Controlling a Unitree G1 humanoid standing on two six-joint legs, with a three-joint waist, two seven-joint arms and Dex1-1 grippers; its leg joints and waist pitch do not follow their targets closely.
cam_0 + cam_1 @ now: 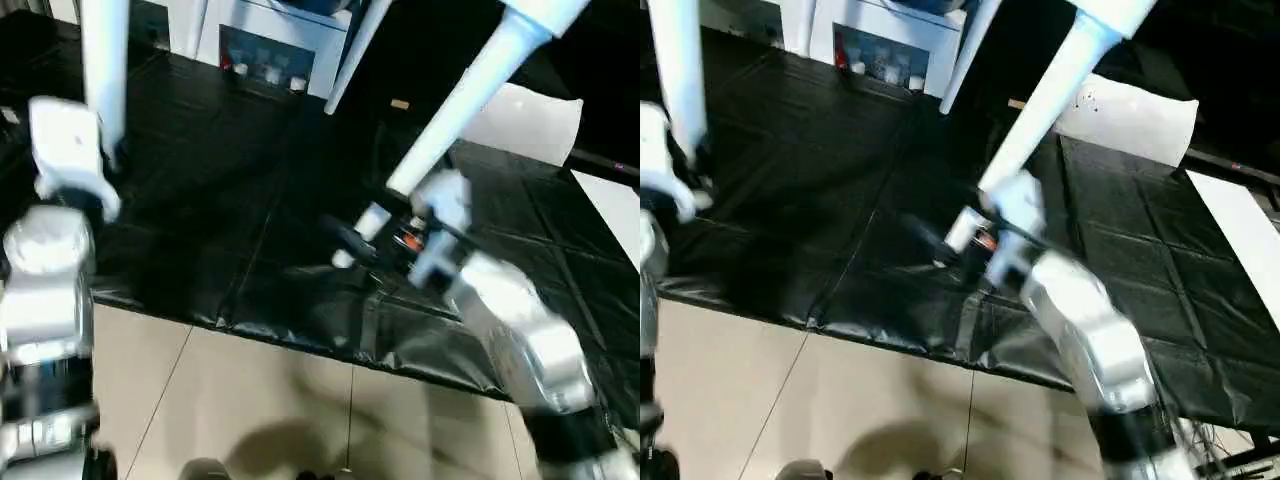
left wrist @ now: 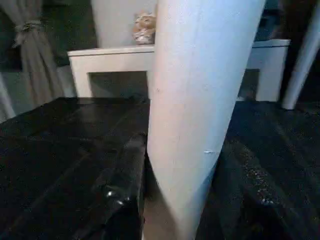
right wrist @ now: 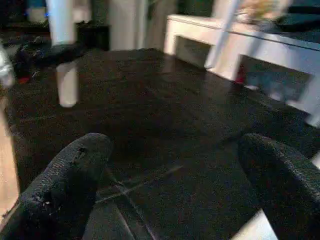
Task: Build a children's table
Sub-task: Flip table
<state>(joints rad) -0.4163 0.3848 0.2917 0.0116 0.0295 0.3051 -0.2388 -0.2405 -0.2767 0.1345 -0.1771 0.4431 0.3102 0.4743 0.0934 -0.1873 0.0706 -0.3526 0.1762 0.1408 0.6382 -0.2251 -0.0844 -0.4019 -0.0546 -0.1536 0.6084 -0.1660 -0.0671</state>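
Observation:
Three white tapered legs of the children's table come down from the picture's top, where the tabletop is hidden. My left gripper (image 1: 108, 152) is shut on the left leg (image 1: 103, 60). In the left wrist view that leg (image 2: 200, 115) stands between the black fingers (image 2: 122, 185). The right leg (image 1: 470, 100) slants down past my right gripper (image 1: 342, 242), its tip showing below the fingers. That gripper is open, its fingers (image 3: 65, 180) wide apart over the black mat with nothing between them. A third leg (image 1: 352, 55) stands farther back.
A black mat (image 1: 220, 200) covers the floor, and beige tiles (image 1: 250, 400) begin at its near edge. A white cabinet (image 1: 270, 45) with dark compartments stands at the back. A white pillow-like slab (image 1: 530, 120) lies on the mat at the right.

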